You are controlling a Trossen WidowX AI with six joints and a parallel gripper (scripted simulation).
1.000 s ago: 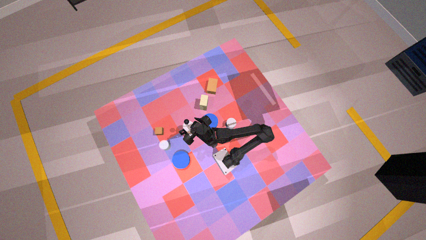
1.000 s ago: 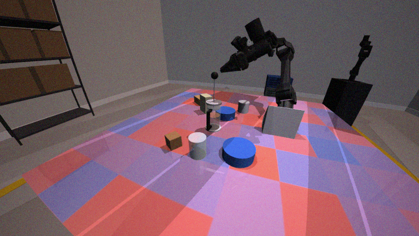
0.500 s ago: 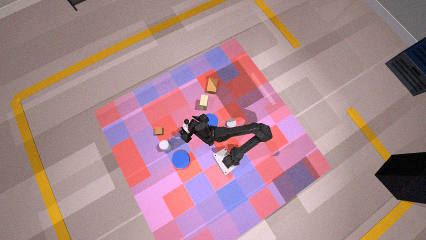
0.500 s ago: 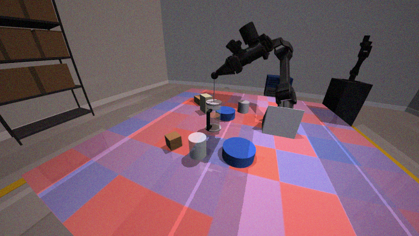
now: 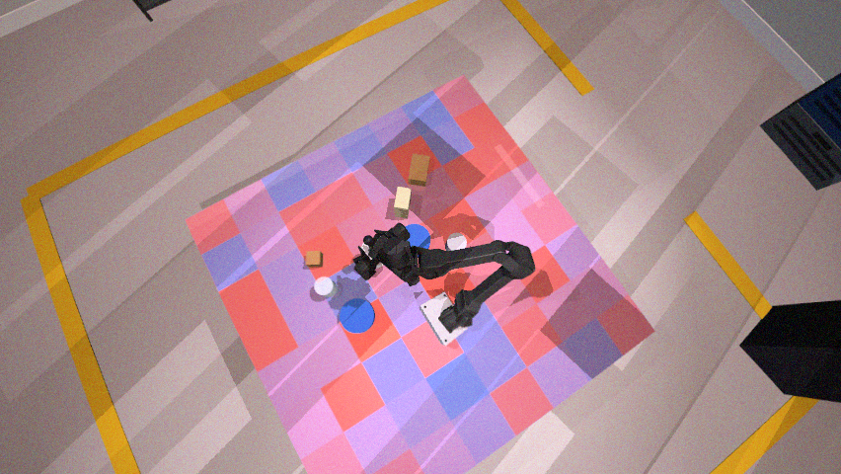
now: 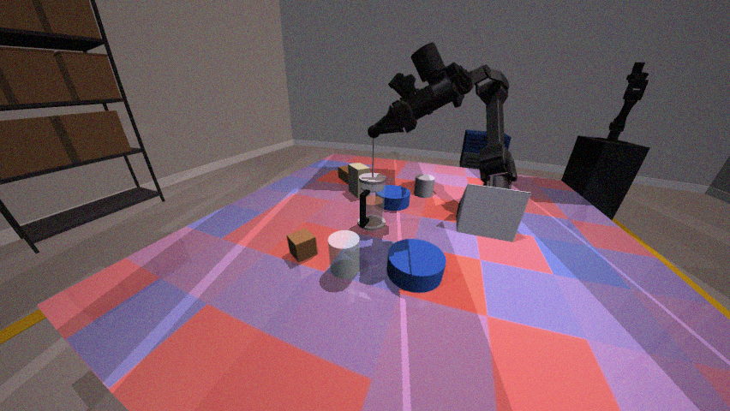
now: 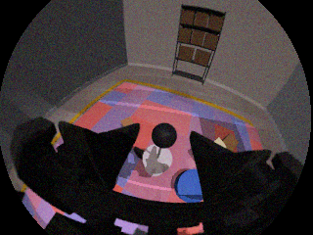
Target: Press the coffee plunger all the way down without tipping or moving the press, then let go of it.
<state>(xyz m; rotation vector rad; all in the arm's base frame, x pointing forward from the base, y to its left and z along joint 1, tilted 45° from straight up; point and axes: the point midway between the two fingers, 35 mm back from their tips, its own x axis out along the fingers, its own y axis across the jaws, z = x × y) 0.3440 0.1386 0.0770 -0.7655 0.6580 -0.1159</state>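
Checkered red-and-purple matting fills my exterior view; past the near blue disc [image 6: 415, 264], the coffee press [image 6: 372, 202] stands upright at centre frame, its thin rod rising vertically to the gripper [image 6: 375, 131] directly above. On the wrist view, my jaws, partly open and holding nothing, flank the plunger knob [image 7: 164, 135].

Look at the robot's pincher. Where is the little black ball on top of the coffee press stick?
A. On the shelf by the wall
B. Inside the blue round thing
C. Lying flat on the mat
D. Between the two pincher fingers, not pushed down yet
D: in the wrist view the plunger knob sits in the gap between the fingers of the gripper, and in the exterior view the rod stands tall above the coffee press.
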